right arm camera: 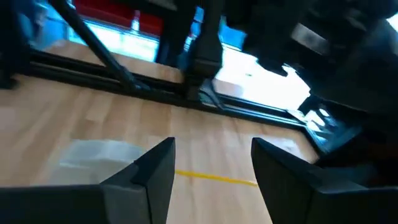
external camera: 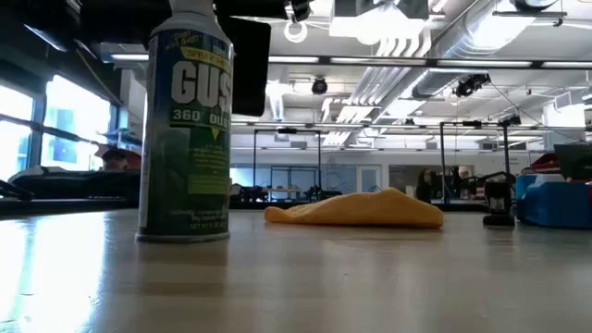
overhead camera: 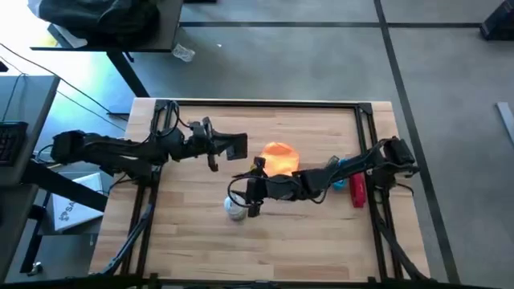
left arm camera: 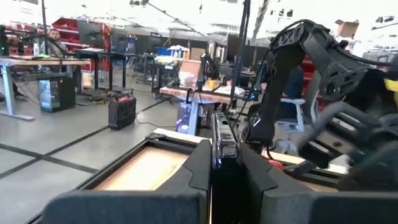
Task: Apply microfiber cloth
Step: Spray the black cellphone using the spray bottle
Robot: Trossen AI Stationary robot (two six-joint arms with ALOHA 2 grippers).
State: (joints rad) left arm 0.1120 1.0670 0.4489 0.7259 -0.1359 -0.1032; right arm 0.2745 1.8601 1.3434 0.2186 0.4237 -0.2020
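The orange microfiber cloth [overhead camera: 279,157] lies in a low crumpled heap on the wooden table, seen also in the low view [external camera: 356,211]; no gripper touches it. My left gripper [overhead camera: 215,149] hovers left of the cloth, shut on a black phone [overhead camera: 235,146]. My right gripper [overhead camera: 251,197] is near the cloth's near side, open and pointing left across the table [right arm camera: 211,168], with nothing between its fingers. A green spray can [external camera: 185,120] stands upright on its base just beside it [overhead camera: 235,209]. My left gripper pinches the black phone between its two fingers, coming level from the table's left. The phone stands edge-on between the fingers [left arm camera: 221,149] and juts out past them toward the cloth. It is lifted clear of the table [external camera: 250,65].
A red object [overhead camera: 357,191] and a blue one [overhead camera: 341,170] lie under the right arm near the table's right edge. A dark metal frame [overhead camera: 265,103] runs along the table's edges. Bare wood lies toward the near edge [overhead camera: 265,249].
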